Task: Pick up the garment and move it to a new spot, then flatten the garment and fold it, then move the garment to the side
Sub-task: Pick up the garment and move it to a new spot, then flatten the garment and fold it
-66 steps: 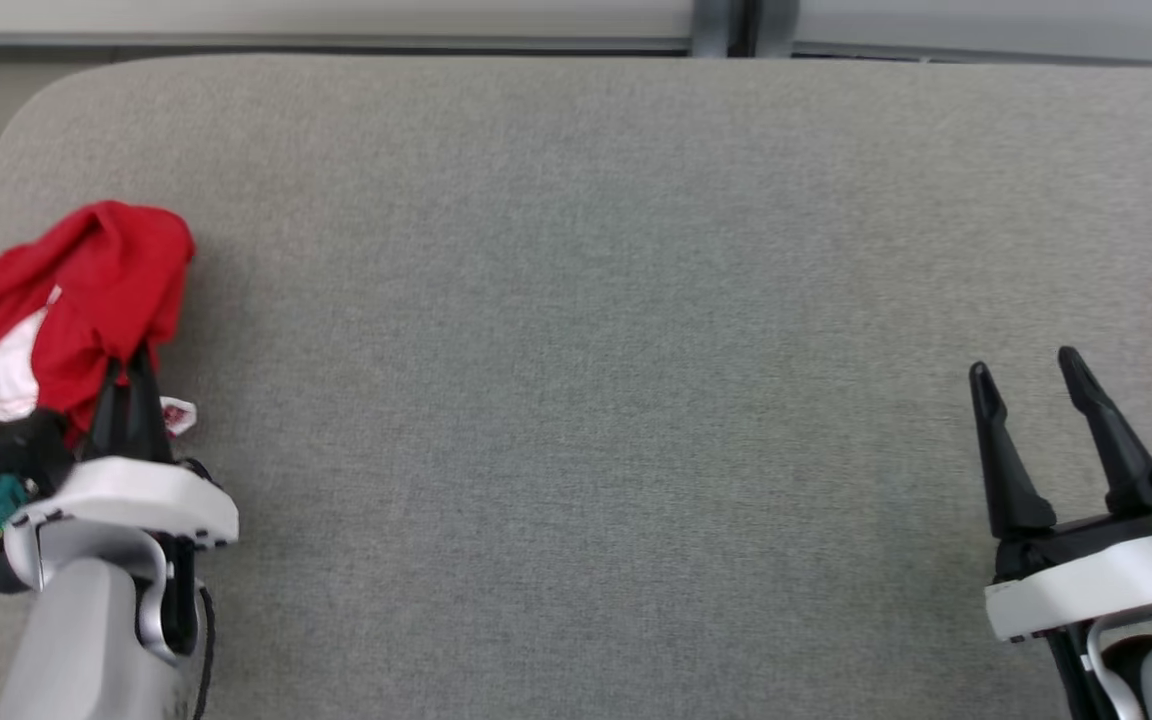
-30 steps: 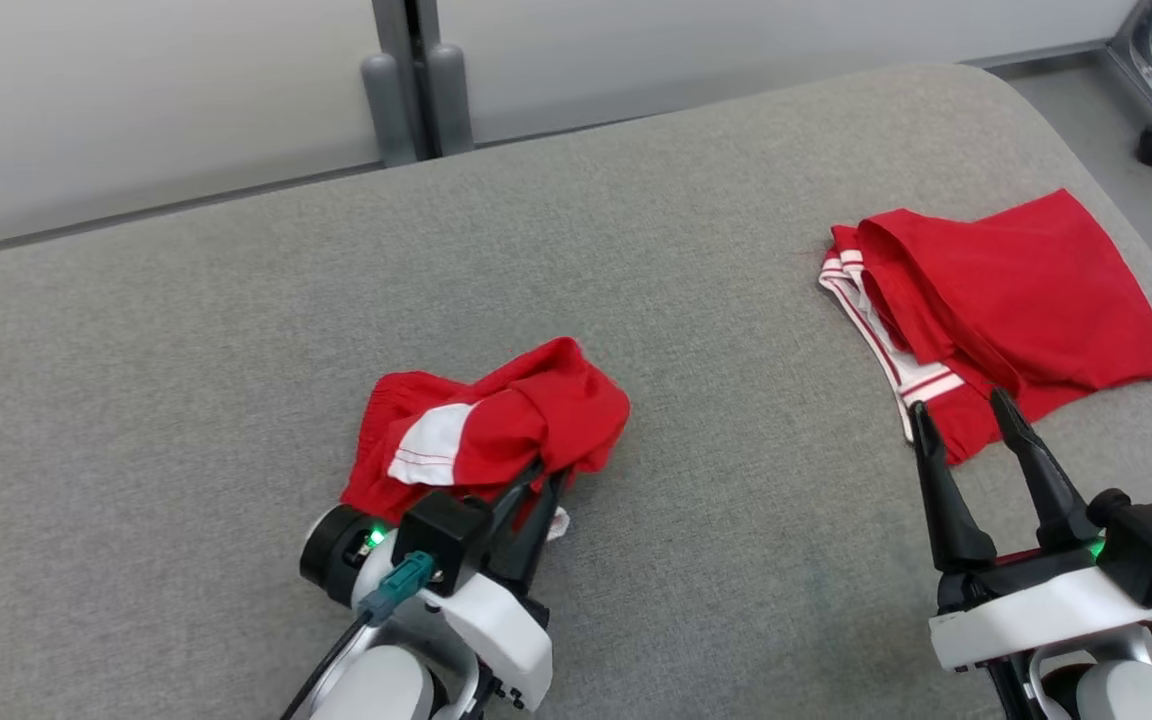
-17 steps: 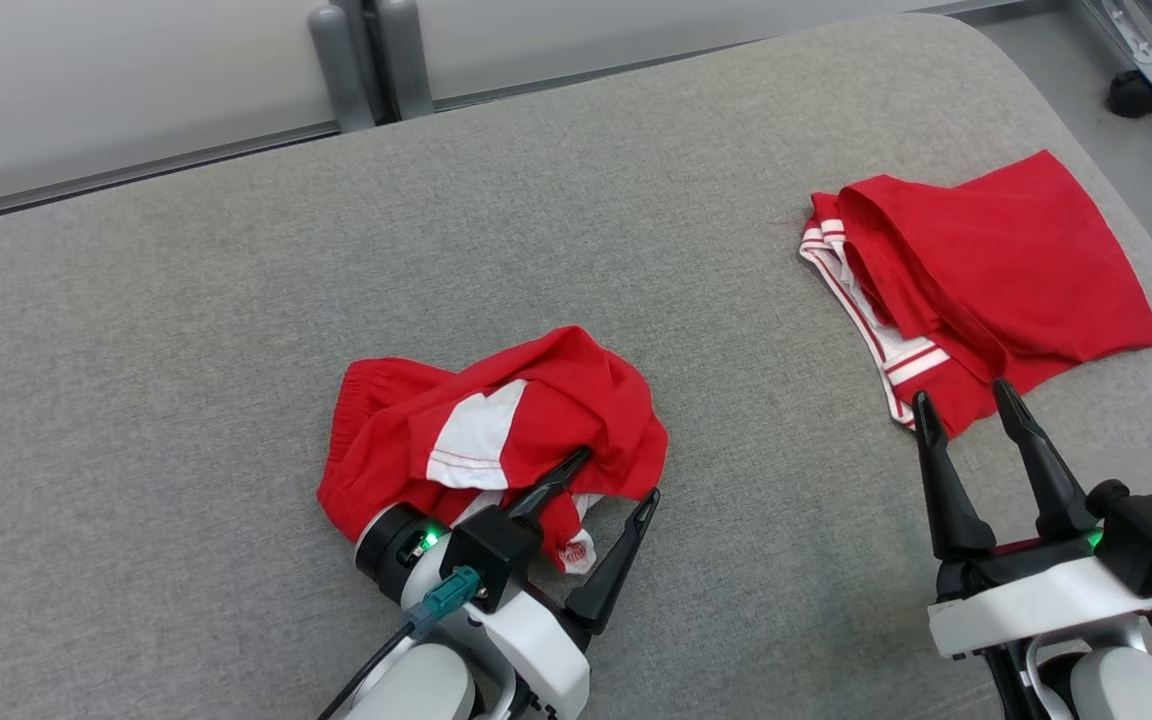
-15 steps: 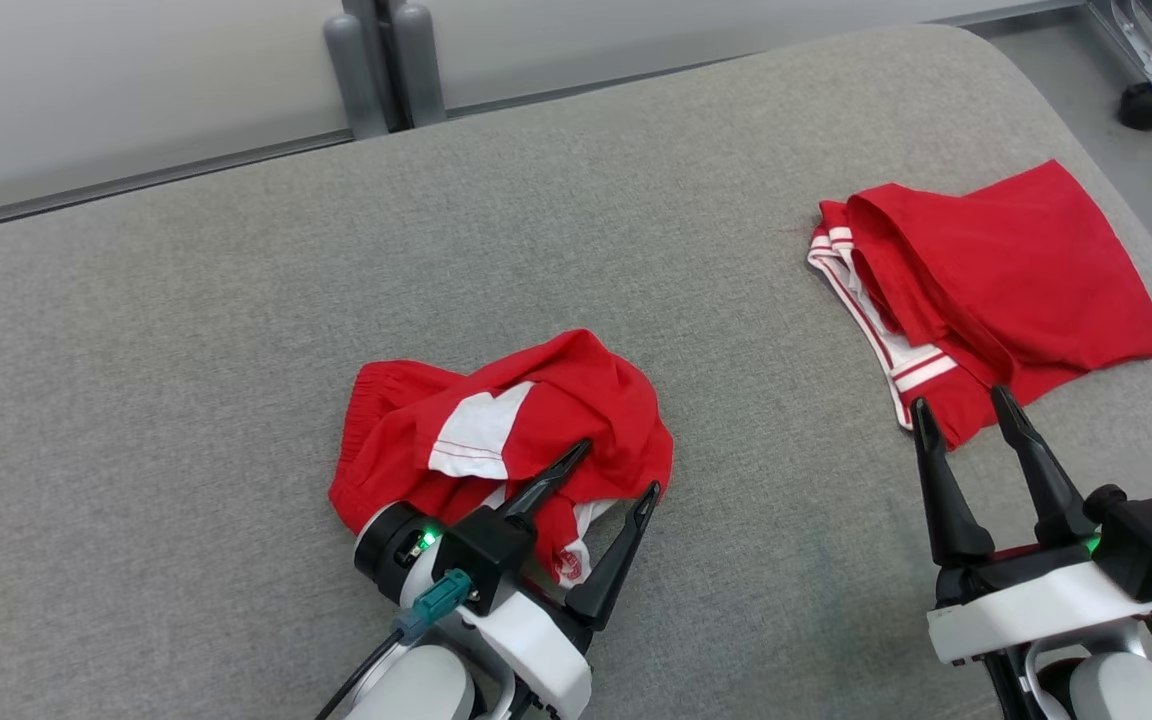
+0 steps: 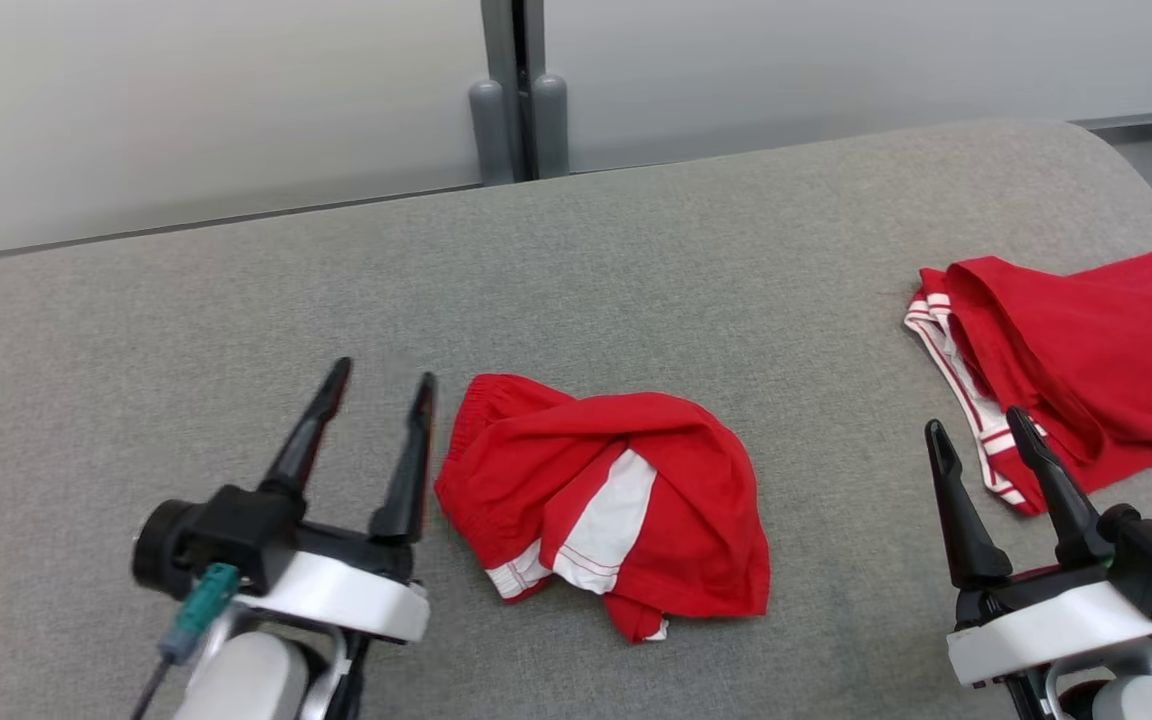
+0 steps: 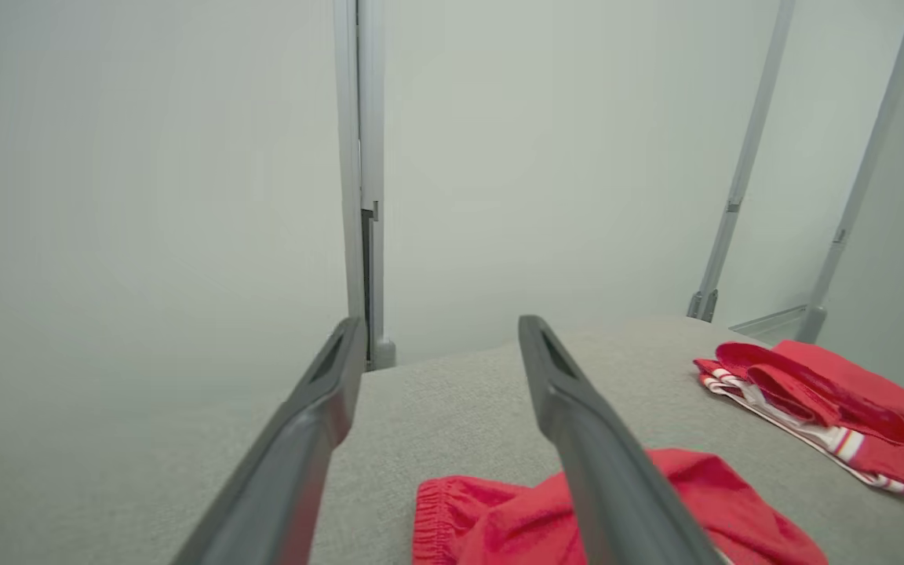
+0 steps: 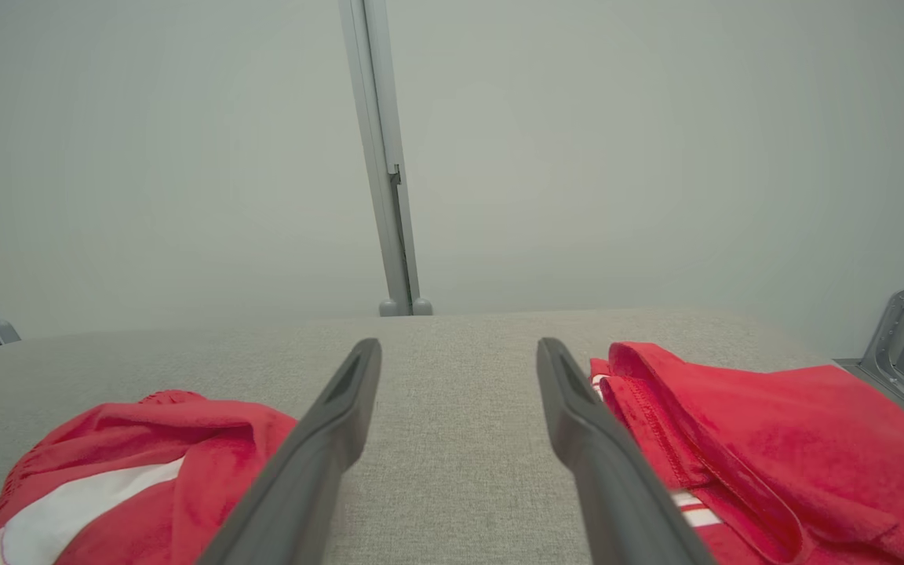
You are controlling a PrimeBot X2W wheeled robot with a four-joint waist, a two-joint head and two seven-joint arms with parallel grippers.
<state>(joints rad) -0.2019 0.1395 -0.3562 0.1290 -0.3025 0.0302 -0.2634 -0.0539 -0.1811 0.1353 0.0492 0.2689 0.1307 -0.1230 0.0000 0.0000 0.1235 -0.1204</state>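
While the shorts (image 5: 626, 480) lie crumpled (white panel up) mid-way along the grey cushion (image 5: 636, 250), the left gripper (image 5: 383, 373) stands just beside their left edge, jaws spread and empty. The right gripper (image 5: 974, 420), likewise spread and empty, points at a second red garment (image 5: 1106, 350).

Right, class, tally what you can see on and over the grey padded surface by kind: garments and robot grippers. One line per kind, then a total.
Red garments: 2, the crumpled garment and the folded garment
Grippers: 2, the left gripper and the right gripper, both open
Total: 4
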